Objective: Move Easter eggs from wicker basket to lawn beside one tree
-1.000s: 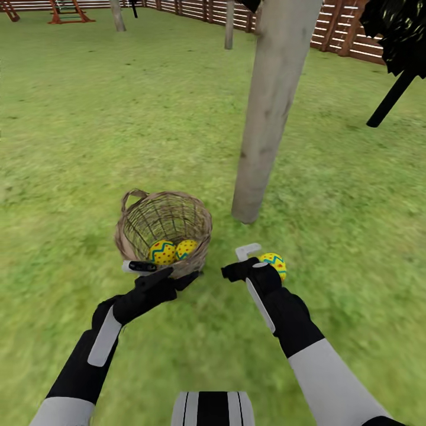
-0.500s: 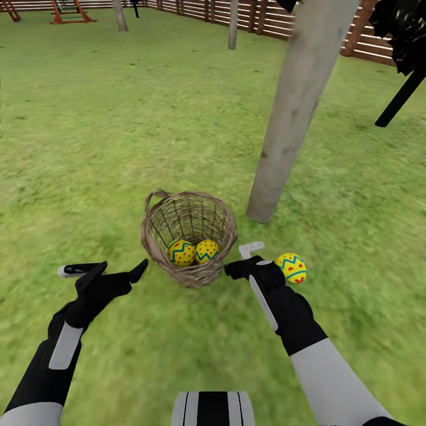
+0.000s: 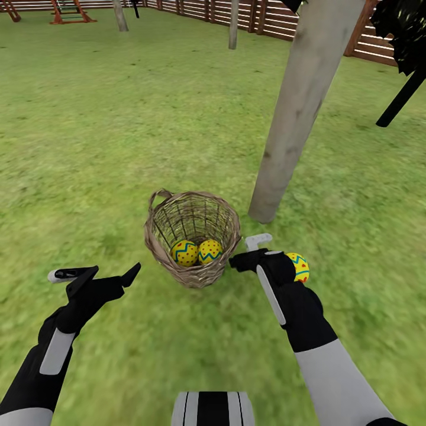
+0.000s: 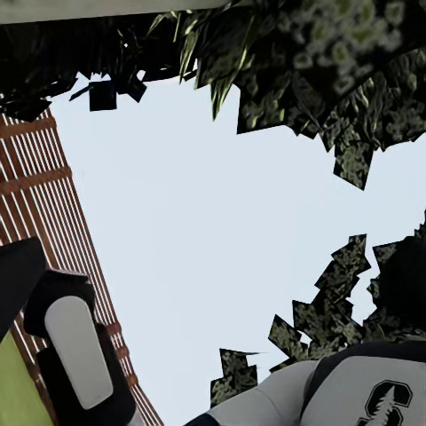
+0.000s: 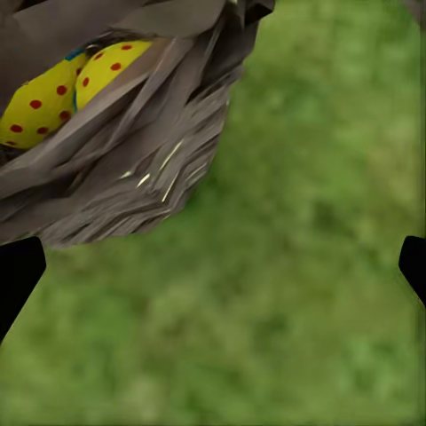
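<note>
Right claw (image 3: 248,253) nearer basket (image 3: 192,236)

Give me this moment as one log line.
basket: two eggs inside | third egg: on grass by tree | left claw: open | right claw: open

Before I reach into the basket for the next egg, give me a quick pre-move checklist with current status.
1. Right gripper empty and open: ok, nothing between its fingers in the right wrist view.
2. Left gripper open: ok.
3. First egg on the lawn near the tree: ok.
4. Two eggs left in the wicker basket: not ok yet.
5. Basket upright: ok.
6. Egg on grass at rest: ok.
</note>
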Motion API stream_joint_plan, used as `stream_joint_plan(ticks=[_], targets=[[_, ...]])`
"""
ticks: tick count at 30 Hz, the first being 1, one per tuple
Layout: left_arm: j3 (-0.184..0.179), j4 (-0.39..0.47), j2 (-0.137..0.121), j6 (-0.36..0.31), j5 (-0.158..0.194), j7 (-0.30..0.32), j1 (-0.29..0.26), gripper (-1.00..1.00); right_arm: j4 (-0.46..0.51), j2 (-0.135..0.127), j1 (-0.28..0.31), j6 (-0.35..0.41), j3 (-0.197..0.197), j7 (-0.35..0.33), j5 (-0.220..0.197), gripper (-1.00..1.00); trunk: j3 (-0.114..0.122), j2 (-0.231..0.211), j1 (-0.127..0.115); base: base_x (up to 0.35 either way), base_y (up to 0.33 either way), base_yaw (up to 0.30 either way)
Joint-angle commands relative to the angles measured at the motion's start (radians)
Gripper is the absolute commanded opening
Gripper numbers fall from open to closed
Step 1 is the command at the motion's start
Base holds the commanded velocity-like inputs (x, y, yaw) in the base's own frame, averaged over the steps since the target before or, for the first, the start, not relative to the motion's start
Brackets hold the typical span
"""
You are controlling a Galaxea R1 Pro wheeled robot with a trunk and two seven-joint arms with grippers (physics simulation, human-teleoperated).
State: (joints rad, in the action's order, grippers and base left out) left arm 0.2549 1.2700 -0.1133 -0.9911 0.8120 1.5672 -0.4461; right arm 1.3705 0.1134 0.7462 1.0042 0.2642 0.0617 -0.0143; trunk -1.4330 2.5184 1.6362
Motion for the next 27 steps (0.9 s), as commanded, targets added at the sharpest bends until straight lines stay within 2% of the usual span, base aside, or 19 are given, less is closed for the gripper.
stream_joint_plan(ticks=[1,11,18,27], targets=[[0.0,0.0,0.0,-0.011,0.0,0.004,0.0,1.0,0.001,0.0,0.001,0.005,0.001,0.007,-0.002,1.0,-0.001,0.0,0.0,0.0,0.0,0.0],[0.0,-0.001,-0.002,-0.01,-0.001,0.004,0.001,1.0,0.005,0.002,0.001,0.007,0.001,0.008,-0.002,1.0,-0.001,0.0,0.0,0.0,0.0,0.0],[0.008,-0.05,0.001,-0.009,0.0,0.004,0.002,1.0,0.003,0.0,0.001,0.007,0.001,0.008,-0.003,1.0,-0.001,0.0,0.0,0.0,0.0,0.0],[0.01,-0.057,0.0,-0.011,-0.001,0.004,0.001,1.0,0.002,0.0,0.001,0.007,0.001,0.008,-0.004,1.0,0.034,-0.002,-0.004,0.0,0.0,0.0]])
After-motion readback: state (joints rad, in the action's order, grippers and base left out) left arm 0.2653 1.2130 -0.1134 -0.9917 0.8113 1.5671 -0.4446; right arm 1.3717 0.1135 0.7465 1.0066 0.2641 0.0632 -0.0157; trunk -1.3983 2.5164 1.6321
